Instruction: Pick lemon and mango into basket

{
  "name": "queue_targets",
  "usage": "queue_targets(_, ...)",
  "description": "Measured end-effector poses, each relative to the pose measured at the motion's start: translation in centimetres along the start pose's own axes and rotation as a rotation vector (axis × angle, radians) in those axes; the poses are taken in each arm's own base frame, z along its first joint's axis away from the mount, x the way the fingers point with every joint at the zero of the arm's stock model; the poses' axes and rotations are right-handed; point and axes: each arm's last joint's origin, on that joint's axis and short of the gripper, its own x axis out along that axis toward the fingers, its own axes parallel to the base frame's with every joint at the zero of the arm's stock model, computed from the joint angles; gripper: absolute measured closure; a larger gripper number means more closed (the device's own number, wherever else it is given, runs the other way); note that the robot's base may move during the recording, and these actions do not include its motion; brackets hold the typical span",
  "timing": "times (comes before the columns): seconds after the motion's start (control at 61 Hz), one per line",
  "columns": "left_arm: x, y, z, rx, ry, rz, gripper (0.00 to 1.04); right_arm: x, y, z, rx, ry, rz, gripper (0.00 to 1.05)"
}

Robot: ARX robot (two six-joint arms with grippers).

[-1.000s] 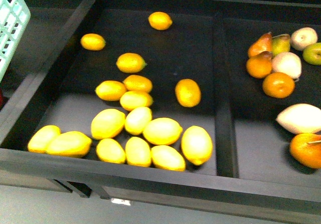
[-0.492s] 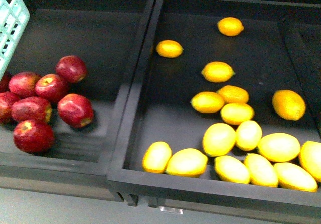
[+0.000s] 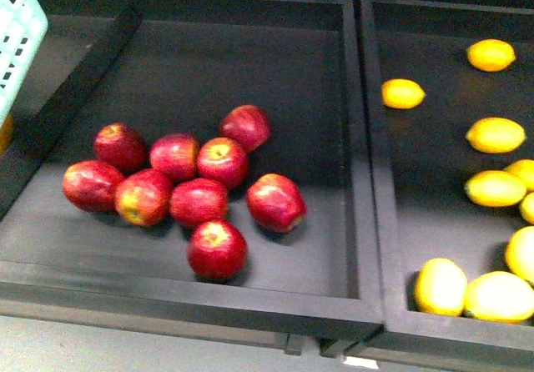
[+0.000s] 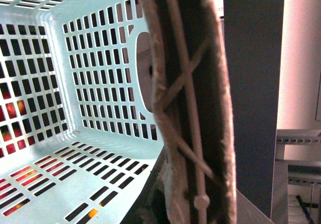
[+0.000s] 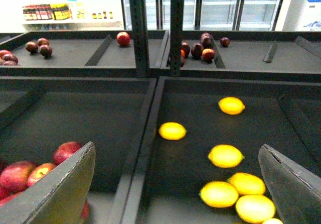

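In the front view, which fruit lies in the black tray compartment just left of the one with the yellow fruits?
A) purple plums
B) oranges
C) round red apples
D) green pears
C: a cluster of round red apples lies on the floor of that black tray compartment, with the smooth yellow fruits in the next compartment to the right.

The basket (image 4: 128, 151) was pale green-blue plastic, smooth and a little shiny. Its handle (image 4: 188, 113) was grey-brown with raised ribs and a rough, fuzzy-looking edge. The red apples (image 3: 198, 201) had smooth, shiny skin with bright spots of light. The lemons (image 3: 495, 134) and the mangoes (image 3: 440, 286) had smooth yellow skin. The trays (image 3: 209, 72) were black and dull, not shiny. The fingers (image 5: 65, 189) of the right gripper (image 5: 176, 147) looked grey, flat and dull.
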Motion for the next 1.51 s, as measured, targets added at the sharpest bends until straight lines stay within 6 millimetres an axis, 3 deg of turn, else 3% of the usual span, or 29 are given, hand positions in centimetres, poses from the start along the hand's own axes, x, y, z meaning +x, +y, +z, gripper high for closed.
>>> queue_targets(0.475, 0.1, 0.1, 0.1, 0.005, 0.003, 0.009, 0.99, 0.0, 0.0, 0.0, 0.0, 0.001, 0.006, 0.09)
queue_targets(0.607, 0.9, -0.8, -0.4, 0.208, 0.269, 0.212, 0.99, 0.0, 0.0, 0.0, 0.0, 0.001, 0.004, 0.09)
queue_targets(0.705, 2.7, -0.3, -2.1, 0.307, 0.415, 0.243, 0.99, 0.0, 0.0, 0.0, 0.0, 0.001, 0.004, 0.09)
queue_targets(0.82, 4.7, -0.1, -3.6, 0.35, 0.431, 0.251, 0.99, 0.0, 0.0, 0.0, 0.0, 0.0, 0.002, 0.09)
queue_targets(1.082, 8.4, -2.3, -9.4, 0.428, 0.59, 0.129, 0.99, 0.0, 0.0, 0.0, 0.0, 0.0, 0.002, 0.09)
queue_targets(1.508, 10.5, -2.5, -20.1, 0.614, 0.884, 0.085, 0.99, 0.0, 0.0, 0.0, 0.0, 0.0, 0.002, 0.09)
